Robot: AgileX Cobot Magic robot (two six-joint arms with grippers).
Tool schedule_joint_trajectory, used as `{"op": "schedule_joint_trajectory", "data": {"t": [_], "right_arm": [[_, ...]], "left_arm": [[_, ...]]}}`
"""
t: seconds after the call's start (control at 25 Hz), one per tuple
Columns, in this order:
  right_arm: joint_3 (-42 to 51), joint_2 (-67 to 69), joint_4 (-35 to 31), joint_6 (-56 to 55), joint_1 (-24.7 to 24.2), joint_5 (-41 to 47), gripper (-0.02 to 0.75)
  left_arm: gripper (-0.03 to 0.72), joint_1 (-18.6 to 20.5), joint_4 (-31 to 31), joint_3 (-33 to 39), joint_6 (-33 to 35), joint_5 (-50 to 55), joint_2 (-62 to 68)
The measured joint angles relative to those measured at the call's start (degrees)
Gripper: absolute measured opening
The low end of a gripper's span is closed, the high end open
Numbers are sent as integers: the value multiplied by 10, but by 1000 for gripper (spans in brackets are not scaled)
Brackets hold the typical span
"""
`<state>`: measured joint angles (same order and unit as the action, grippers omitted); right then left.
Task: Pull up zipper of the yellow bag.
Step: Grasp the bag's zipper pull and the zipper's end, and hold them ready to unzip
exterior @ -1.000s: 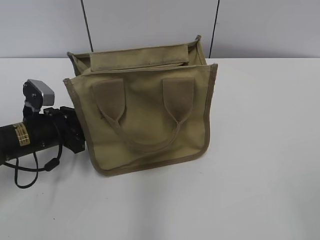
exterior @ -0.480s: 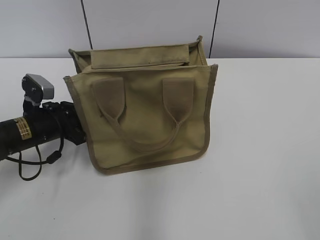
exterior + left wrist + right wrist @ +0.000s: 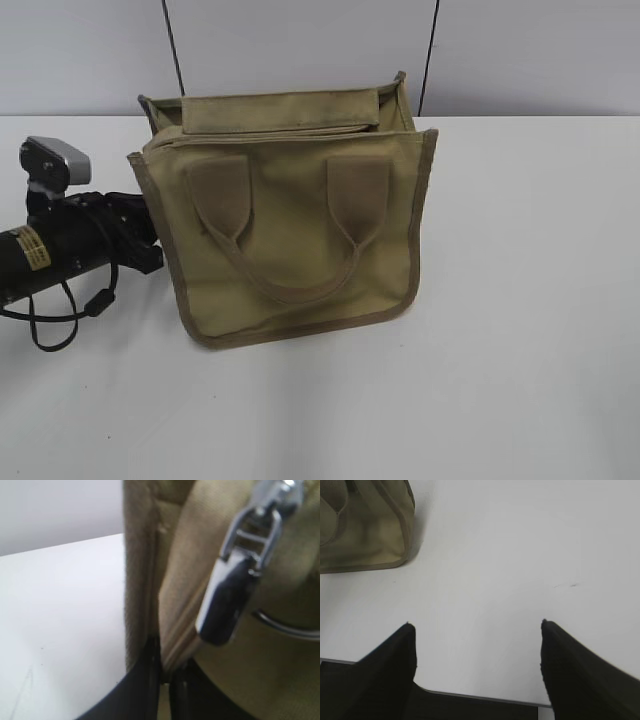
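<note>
The yellow bag [image 3: 290, 230] stands upright on the white table, with two patches and a looped handle facing me. My left gripper [image 3: 150, 250] is at the bag's left edge. In the left wrist view its jaws [image 3: 166, 677] are shut on a strip of the bag's khaki fabric [image 3: 145, 580] beside the zipper line. The zipper's silver pull tab [image 3: 235, 590] hangs free just above and right of the jaws, not held. My right gripper [image 3: 476, 625] is open and empty over bare table, and the bag's lower corner [image 3: 365, 525] lies far off at the upper left.
The white table [image 3: 520, 350] stretches to the right and front of the bag. A grey wall with dark seams stands behind it. A thin metal ring [image 3: 285, 625] shows on the bag beside the pull tab. A black cable [image 3: 60, 320] loops under the left arm.
My left arm has drawn back to the left and risen a little along the bag's left edge. The bag has stayed about where it was.
</note>
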<state>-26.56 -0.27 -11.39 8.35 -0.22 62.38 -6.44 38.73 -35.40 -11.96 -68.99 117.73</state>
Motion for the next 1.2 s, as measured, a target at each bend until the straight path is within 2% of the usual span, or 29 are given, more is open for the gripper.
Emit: {"op": "schedule_joint_trajectory", "data": {"t": [0.2, 0.56, 0.8, 0.92, 1.04, 1.2], "right_arm": [[0, 0, -6, 0, 0, 0, 563], [0, 0, -31, 0, 0, -5, 563], [-11, 10, -37, 0, 0, -19, 563], [-39, 68, -49, 1, 0, -73, 563], [-52, 139, -86, 24, 0, -148, 563], [-87, 273, -185, 145, 0, -169, 563]], "left_arm": [[8, -1, -32, 34, 4, 11, -72], [8, -1, -31, 41, 4, 188, -219], [8, -1, -31, 41, 37, 202, -228], [8, -1, -31, 41, 37, 203, -232], [8, -1, -31, 41, 15, 215, -242], [8, -1, -12, 27, -22, 266, -263]]}}
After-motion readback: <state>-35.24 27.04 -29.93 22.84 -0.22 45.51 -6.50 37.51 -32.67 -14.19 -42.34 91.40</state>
